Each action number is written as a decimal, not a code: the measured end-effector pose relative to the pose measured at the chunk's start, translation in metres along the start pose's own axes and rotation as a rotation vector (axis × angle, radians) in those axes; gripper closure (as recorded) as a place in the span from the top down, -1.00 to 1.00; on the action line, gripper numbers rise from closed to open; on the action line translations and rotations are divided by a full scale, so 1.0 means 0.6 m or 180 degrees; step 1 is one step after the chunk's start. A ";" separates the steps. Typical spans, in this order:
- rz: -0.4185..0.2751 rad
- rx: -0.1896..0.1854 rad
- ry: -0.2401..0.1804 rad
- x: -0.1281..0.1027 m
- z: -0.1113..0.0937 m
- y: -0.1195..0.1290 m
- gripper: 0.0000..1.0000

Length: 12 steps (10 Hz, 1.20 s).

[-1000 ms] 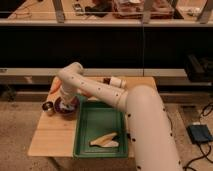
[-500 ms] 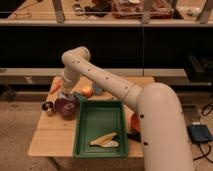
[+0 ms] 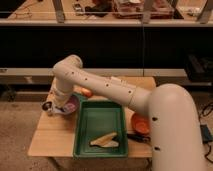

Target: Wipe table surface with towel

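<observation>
Since 0.5 s ago the arm (image 3: 102, 89) has risen: the wrist has come up over the left rim of the dark purple bowl (image 3: 73, 103), hiding part of it. The gripper (image 3: 51, 106) is at the left end of the table (image 3: 52, 135), just beside that bowl, with its fingers drawn fully together. A small pale patch at its tip, touching the bowl's left edge, looks like the towel (image 3: 61, 109); whether the fingers pinch it is hard to make out.

The wide forearm covers the table's back right part and cuts off 1 orange bowl (image 3: 140, 124) at the right. A small orange thing (image 3: 86, 92) peeks out behind the purple bowl, half hidden by the arm. The green tray (image 3: 100, 119) lies mid-table with 2 pale yellow pieces (image 3: 105, 141) near its front edge.
</observation>
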 end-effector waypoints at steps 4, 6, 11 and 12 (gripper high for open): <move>-0.0392 -0.0326 0.0039 -0.045 -0.012 -0.052 -1.00; -0.0407 -0.0337 0.0043 -0.043 -0.012 -0.053 -1.00; -0.0684 -0.0654 0.0266 -0.037 0.060 -0.089 -1.00; -0.0755 -0.0651 0.0282 -0.037 0.082 -0.093 -1.00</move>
